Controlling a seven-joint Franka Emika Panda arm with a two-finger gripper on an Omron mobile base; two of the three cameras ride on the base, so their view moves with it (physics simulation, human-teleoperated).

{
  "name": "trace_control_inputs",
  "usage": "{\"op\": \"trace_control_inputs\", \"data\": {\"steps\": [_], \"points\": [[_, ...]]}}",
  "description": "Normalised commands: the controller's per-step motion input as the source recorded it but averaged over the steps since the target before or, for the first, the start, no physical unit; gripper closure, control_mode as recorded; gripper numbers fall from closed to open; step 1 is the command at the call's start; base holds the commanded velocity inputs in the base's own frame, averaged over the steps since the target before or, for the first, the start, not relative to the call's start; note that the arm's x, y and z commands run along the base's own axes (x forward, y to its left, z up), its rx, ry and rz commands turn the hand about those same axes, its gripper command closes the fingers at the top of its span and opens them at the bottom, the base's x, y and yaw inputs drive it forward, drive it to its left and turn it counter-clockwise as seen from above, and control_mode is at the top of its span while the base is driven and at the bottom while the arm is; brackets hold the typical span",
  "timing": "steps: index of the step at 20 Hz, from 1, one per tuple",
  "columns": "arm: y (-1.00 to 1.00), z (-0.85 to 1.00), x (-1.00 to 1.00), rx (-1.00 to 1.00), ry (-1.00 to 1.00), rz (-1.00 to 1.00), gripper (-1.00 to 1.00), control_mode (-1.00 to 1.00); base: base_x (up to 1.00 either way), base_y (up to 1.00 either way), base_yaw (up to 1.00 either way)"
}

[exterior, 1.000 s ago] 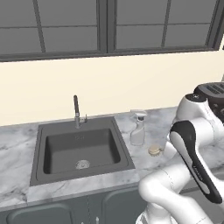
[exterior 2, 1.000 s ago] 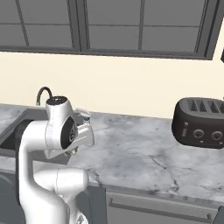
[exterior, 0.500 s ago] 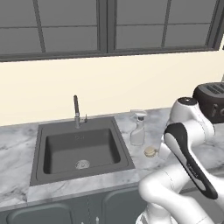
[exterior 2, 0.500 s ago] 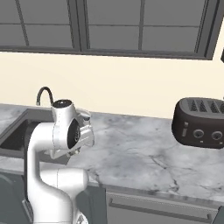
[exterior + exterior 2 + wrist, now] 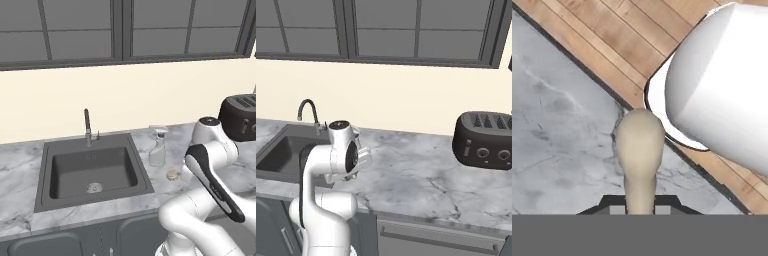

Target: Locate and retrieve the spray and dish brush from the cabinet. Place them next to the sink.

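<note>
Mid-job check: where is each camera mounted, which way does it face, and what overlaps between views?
Left base view: behind the arm's left, facing the sink, spray and toaster; arm at lower right.
Right base view: behind the arm's right, facing the marble counter; arm at lower left.
Hand view: on the hand, looking along the gripper, shut on the dish brush, down at the counter's edge.
Both base views share sink, faucet, toaster.

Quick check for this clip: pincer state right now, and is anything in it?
Pincer: shut on the dish brush, whose tan wooden handle rises between the fingertips, above the marble counter.
</note>
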Motion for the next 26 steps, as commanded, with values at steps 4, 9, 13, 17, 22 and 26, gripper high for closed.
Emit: {"op": "trace_control_inputs", "data": {"steps": [4,9,13,17,22,26], "points": [[0.0,-0.14,0.33,0.01,-0.01,0.17,1.0,-1.0,0.0,0.0,0.0],[-0.01,-0.19,0.35,0.01,0.0,0.26,1.0,-1.0,0.0,0.0,0.0],[-0.05,-0.32,0.31,0.03,0.01,0.26,1.0,-1.0,0.0,0.0,0.0],[-0.18,-0.32,0.2,0.0,0.0,0.14,1.0,-1.0,0.0,0.0,0.0],[-0.04,-0.17,0.26,0.0,0.0,0.08,1.0,-1.0,0.0,0.0,0.0],[-0.06,-0.23,0.32,0.0,0.0,0.05,1.0,-1.0,0.0,0.0,0.0]]}}
